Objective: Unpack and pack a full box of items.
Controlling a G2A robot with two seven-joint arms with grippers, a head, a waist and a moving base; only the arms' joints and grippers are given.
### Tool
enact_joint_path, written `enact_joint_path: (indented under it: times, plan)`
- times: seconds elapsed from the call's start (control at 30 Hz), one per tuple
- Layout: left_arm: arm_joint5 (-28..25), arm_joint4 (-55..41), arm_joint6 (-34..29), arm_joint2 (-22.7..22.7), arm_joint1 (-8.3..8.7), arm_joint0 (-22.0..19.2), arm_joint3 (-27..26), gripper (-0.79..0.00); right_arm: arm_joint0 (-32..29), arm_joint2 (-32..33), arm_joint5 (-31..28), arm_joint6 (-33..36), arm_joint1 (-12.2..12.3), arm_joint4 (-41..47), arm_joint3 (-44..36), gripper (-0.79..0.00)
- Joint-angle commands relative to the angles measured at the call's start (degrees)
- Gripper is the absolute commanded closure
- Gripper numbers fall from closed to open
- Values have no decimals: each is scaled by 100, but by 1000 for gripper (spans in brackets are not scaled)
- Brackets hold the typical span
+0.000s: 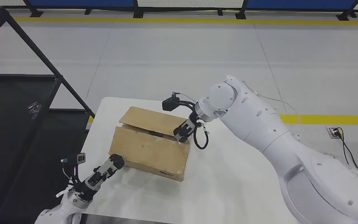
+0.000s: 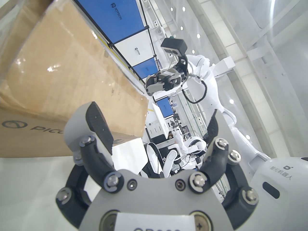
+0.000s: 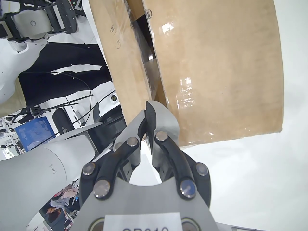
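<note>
A brown cardboard box (image 1: 148, 148) lies on the white table (image 1: 240, 185), its two top flaps bearing glossy tape and parted by a dark gap. The far flap (image 1: 152, 119) stands slightly raised. My right gripper (image 1: 182, 134) is at the box's right end, shut, with its tips (image 3: 150, 111) at the seam between the flaps (image 3: 216, 61); I see nothing between the fingers. My left gripper (image 1: 114, 162) sits low by the box's front left corner, open and empty (image 2: 156, 126), the box side (image 2: 72, 73) just beyond one finger. The right gripper (image 2: 158, 82) also shows above the box edge.
A black metal frame (image 1: 39, 106) and a dark surface stand left of the table. The table's left edge runs close to my left arm. Bare table top lies right of and in front of the box.
</note>
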Motion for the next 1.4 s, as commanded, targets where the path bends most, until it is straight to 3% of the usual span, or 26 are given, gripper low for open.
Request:
enact_joint_path:
  times: [0.0,0.3,0.5,0.7,1.07,1.37]
  plan:
    - [73,-54,-4,-72,9,-6,-127,-785,24,-101,-22,-22,52,112,-51,0]
    - [957,-419,-273,-393,77,-627,-90,-785,69,-321,-200,-200,216,438,-245,0]
    - [1424,-244,-521,-109,80,-1228,289,-785,57,-321,-261,-262,273,515,-321,0]
    - [1495,-319,-643,156,52,-1595,724,-785,51,-321,-263,-263,298,509,-374,0]
    - [1491,-218,-486,335,20,-1808,1028,-785,45,-321,-275,-275,361,447,-508,0]
    - [1775,311,131,528,-18,-1824,957,-785,15,-321,-338,-339,468,441,-653,0]
